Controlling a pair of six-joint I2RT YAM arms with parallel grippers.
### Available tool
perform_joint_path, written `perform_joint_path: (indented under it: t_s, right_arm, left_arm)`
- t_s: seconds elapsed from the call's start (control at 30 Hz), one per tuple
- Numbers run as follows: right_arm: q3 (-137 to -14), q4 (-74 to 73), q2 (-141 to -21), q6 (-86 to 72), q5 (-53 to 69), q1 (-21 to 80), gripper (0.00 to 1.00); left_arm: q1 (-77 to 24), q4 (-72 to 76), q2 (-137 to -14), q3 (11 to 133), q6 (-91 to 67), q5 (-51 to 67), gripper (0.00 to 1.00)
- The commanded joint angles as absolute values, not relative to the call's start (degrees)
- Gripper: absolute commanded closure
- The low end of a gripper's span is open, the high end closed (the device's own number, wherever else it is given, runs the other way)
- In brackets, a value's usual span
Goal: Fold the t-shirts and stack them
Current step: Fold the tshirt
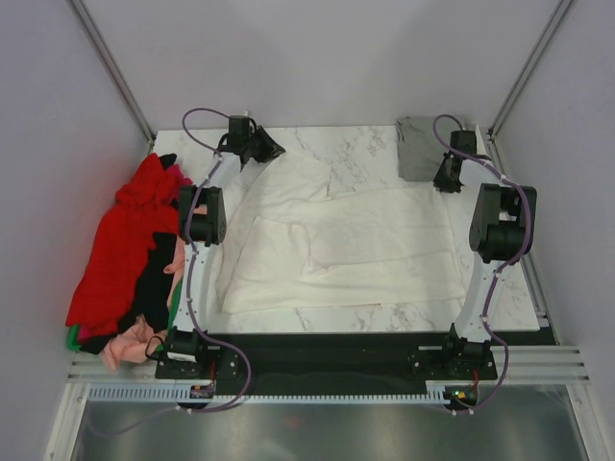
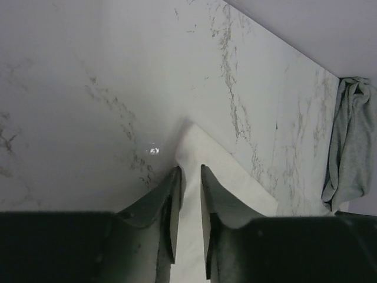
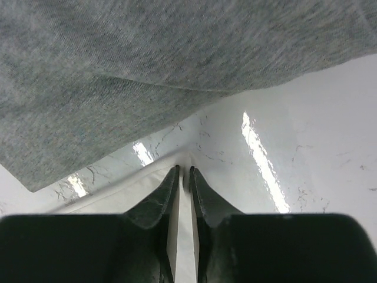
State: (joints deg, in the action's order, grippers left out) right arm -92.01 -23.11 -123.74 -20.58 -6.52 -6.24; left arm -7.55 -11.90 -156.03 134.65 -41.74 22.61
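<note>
Grip: left tool (image 2: 189,172) pinches white t-shirt (image 1: 365,240) corner | right tool (image 3: 184,171) pinches its other far corner

From above, your left arm (image 1: 197,250) covers the near-left edge of the white shirt (image 1: 356,245). The left end effector (image 1: 269,149) and right end effector (image 1: 447,181) each hide their own fingertips and the cloth corner beneath. In the pile, the red shirt (image 1: 125,250) buries most of the black shirt (image 1: 154,293), pink shirt (image 1: 130,346) and green shirt (image 1: 75,336), so you cannot count the pieces. The grey shirt (image 2: 350,141) is cut by the left wrist view's right edge and runs off three edges of the right wrist view. Both wrist views give you only a white strip between the fingers.
</note>
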Motion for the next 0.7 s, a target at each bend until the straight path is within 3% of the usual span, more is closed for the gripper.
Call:
perform_joint_path:
  t_s: [0.0,0.13,0.4,0.67]
  right_arm:
    - [-93.1,-22.0,-124.3,-19.8,-7.1,-6.3,0.83]
    - [-93.9,-22.1,-124.2,-19.9,-6.9,-6.3,1.0]
    - [-94.6,-23.5,-121.2,-19.2,-5.0,-6.3,1.0]
    - [-88.7,-23.4,-113.8,-20.0,-3.4,-5.7,1.0]
  left_arm:
    - [-8.3,-13.9,-157.9,135.6,-42.3,21.6,0.77]
    - [-8.3,-14.1,-157.9,136.8,-42.2,21.4,0.97]
    - [-8.0,-15.3,-148.0,135.1,-40.2,22.8,0.98]
    - [-7.0,-15.2,-127.0,113.0,-35.3,22.0,0.98]
